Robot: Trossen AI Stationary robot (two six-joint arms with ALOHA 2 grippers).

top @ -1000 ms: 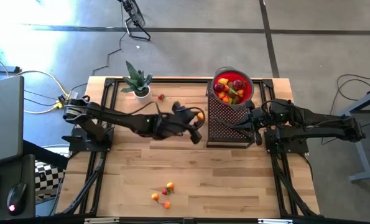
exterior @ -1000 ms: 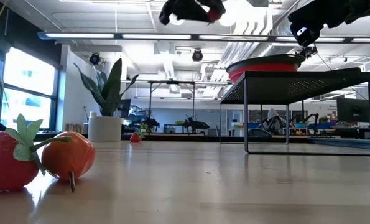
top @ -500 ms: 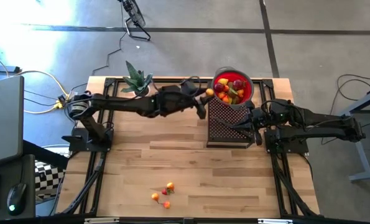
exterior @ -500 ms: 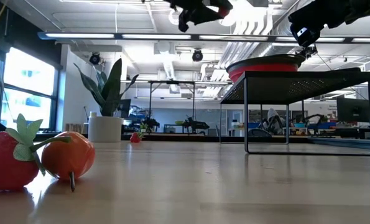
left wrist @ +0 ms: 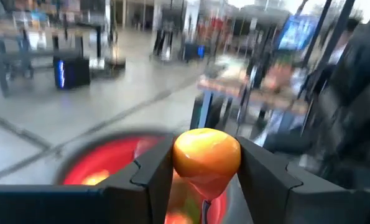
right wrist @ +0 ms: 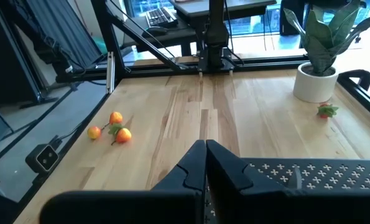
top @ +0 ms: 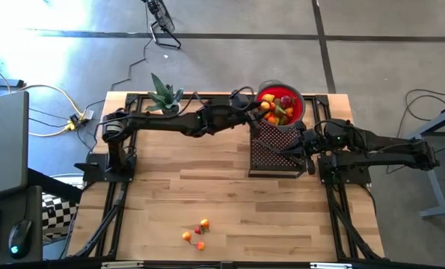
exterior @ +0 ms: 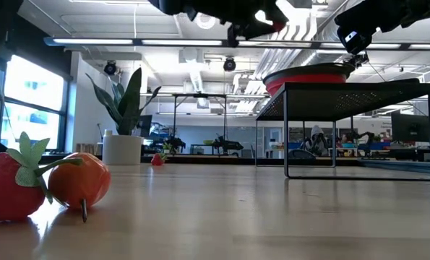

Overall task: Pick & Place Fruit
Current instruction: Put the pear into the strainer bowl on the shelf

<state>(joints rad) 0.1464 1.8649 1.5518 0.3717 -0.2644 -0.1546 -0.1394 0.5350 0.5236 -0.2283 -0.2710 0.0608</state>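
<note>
Glossy orange-yellow oval toy fruit (left wrist: 206,154) clamped in my left gripper (left wrist: 204,180), red round bowl (top: 298,105) below, black perforated metal stand (top: 271,153) beside, right gripper (right wrist: 204,163) closed, empty.

Your left gripper (top: 256,109) has swung from mid-table to the red bowl's (top: 298,110) rim; the orange fruit (left wrist: 206,154) came along with it.

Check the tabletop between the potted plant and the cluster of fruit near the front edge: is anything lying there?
In the high view, the stretch from the potted plant to the fruit cluster looks like bare wood, crossed above only by the left arm; but the right wrist view shows a small strawberry lying just beside the plant.
</note>
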